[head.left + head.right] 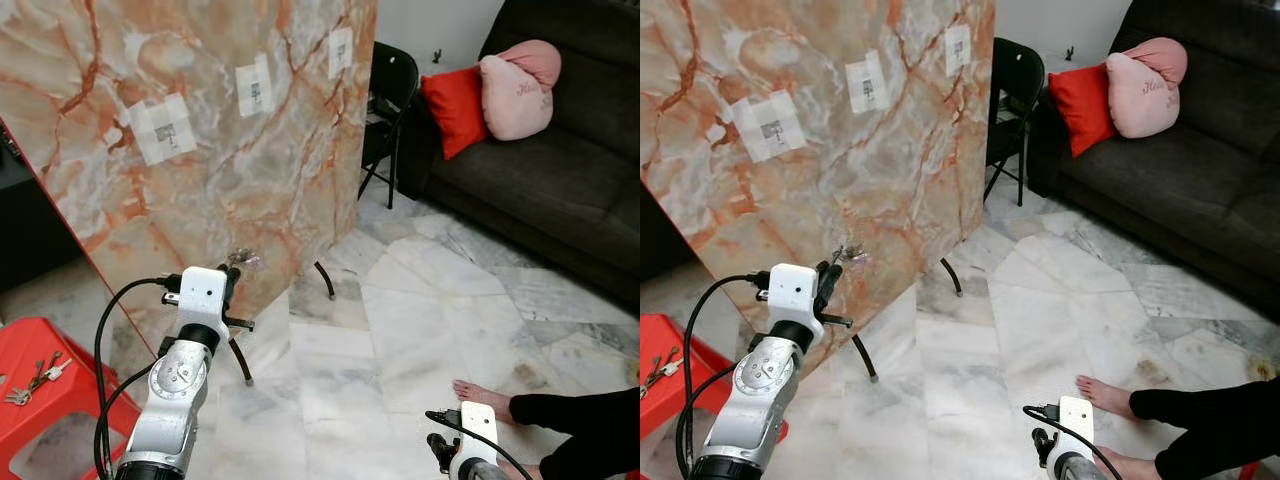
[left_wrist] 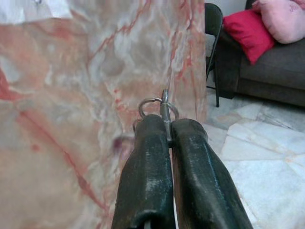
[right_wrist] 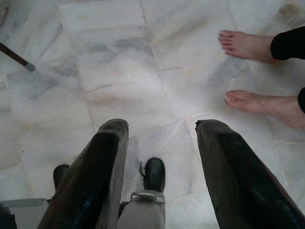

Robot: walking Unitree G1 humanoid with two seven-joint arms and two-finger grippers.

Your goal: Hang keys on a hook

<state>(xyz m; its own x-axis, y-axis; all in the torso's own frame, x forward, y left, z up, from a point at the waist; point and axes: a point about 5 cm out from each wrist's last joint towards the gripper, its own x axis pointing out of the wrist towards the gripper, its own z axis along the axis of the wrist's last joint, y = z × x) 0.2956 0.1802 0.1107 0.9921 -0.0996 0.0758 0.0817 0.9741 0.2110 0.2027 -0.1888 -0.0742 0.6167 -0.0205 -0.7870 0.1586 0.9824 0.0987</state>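
My left gripper (image 2: 164, 121) is shut on a metal key ring (image 2: 163, 102), held up close against the orange-veined marble panel (image 1: 200, 150). In the left eye view the keys (image 1: 243, 260) stick out past the fingertips at the panel's lower part. A small faint purplish mark (image 2: 119, 141) lies on the panel just beside the ring; I cannot tell whether it is the hook. My right gripper (image 3: 162, 129) hangs low over the marble floor, open and holding nothing.
A person's bare feet (image 3: 245, 44) rest on the floor near my right gripper. A red stool (image 1: 50, 410) at lower left carries another bunch of keys (image 1: 32, 380). The panel stands on black legs (image 1: 325, 280). A black folding chair (image 1: 392, 85) and dark sofa (image 1: 560, 170) stand behind.
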